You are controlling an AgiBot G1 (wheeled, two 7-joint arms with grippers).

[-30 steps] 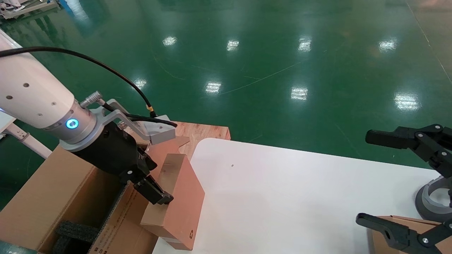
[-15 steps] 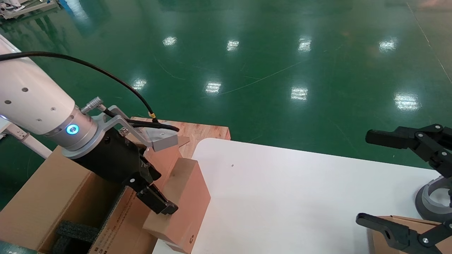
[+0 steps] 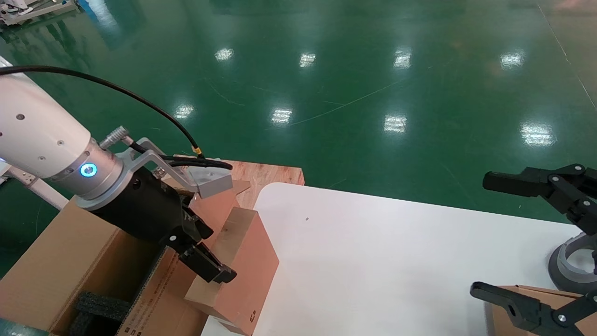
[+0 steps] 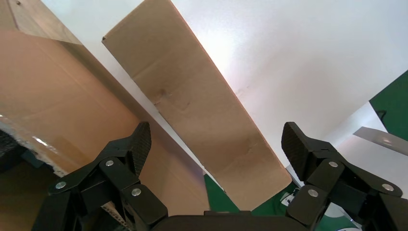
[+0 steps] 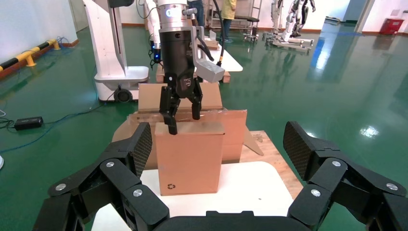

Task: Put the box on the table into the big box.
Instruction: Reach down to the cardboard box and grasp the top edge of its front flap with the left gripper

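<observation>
- Head view: left gripper (image 3: 212, 261) fingers spread, straddling flat brown cardboard box (image 3: 245, 275), tilted at smooth white bench (image 3: 373, 261) edge.
- Big box (image 3: 56, 261): corrugated, black foam inside.
- Right gripper (image 3: 513, 242): fingers open, idle.

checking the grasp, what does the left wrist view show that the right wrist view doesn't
Only the left wrist view: the box seen close up, running between the left gripper's open jaws. Only the right wrist view: the box standing on edge with those jaws astride its top, its recycling mark, and the right gripper, open and parked. Both: the box, the table and the big box.
</observation>
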